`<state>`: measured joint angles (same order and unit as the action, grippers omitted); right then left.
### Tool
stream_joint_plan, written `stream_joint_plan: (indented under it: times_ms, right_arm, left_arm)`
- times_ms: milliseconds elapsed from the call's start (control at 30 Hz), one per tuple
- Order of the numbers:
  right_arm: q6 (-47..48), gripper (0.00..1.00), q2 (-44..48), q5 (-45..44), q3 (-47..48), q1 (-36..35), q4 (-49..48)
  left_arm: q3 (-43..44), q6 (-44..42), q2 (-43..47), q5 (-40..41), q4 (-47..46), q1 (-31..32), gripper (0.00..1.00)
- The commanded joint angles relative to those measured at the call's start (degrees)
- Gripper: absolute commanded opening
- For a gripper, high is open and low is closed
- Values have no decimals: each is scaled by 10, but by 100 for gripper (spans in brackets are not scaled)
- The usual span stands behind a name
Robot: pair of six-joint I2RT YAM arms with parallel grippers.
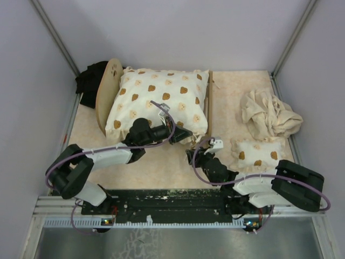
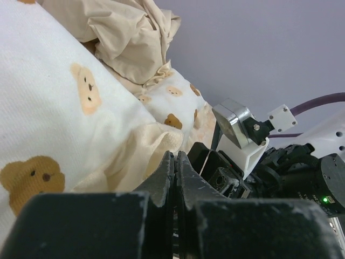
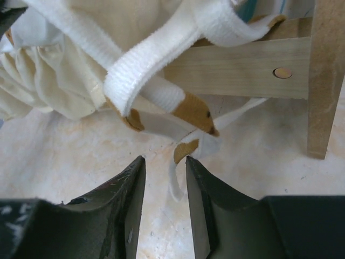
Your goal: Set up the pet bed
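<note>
**Pet bed with cushion laid on it: both claws at its near right corner**

Right claw (image 3: pixel 164 162), nearest in its own wrist view, stands partly open and holds nothing; a limp white tie (image 3: pixel 156 59) of the large cushion (image 1: pixel 161 102) dangles just ahead of the gap between its jaws; behind the tie run the side rail (image 3: pixel 237 73) and a corner post (image 3: pixel 323 81) of the pet bed (image 1: pixel 108 91). Left claw (image 2: pixel 175 159) is closed tight, fingers together, with the cushion's frill just beyond; no cloth shows between them.

The pet bed sits at the far left of the tabletop (image 1: pixel 161 172), headboard to the left, footboard to the right; the large cushion covers it, so the mattress is hidden from above. A small cushion (image 1: pixel 256 154) lies near right, a beige cloth (image 1: pixel 269 113) far right, a black cloth (image 1: pixel 90 78) in the far left corner.

Handling, as a judgement: the frame looks stiff, thin-boarded and light, likely to slide or tip if pushed high; best taken by straddling the side rail or the footboard's top edge. The cushion looks soft and yielding, and would sag from a single pinch; the frill or the ties offer the surest hold.
</note>
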<state>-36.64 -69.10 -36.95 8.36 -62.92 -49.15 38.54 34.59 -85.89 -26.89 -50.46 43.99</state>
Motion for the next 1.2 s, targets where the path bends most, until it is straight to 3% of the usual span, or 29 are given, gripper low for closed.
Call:
stream_joint_plan:
  times_ms: [0, 167, 367, 433, 600, 767, 867, 1000, 1167]
  right_arm:
    - [-29, 36, -17, -34, 1, -6, -56]
    - [-19, 44, -63, -33, -2, -6, -118]
    - [-23, 40, -118, -21, 16, -6, -147]
    - [-18, 32, -134, -21, 11, -6, -185]
    - [-4, 0, -172, -55, 8, -6, -204]
    - [-31, 0, -179, -126, -44, -5, -242]
    - [-52, 0, -163, -137, -52, -5, -208]
    - [-121, 0, -129, -147, -27, -5, -73]
    - [-196, 0, -135, -162, -37, -5, -45]
  left_arm:
    - [28, -9, 6, 9, -8, -3, 0]
    - [35, -9, -3, 7, -8, -3, 0]
    - [30, -6, -3, 13, -13, -3, 0]
    - [30, -7, -2, 15, -13, -3, 0]
    - [48, -9, -5, 19, 0, -3, 0]
    - [125, -38, -21, 24, 47, -3, 0]
    - [183, -66, -34, 37, 79, -3, 0]
    - [246, -89, -60, 54, 99, -3, 0]
    - [312, -115, -84, 63, 119, -4, 0]
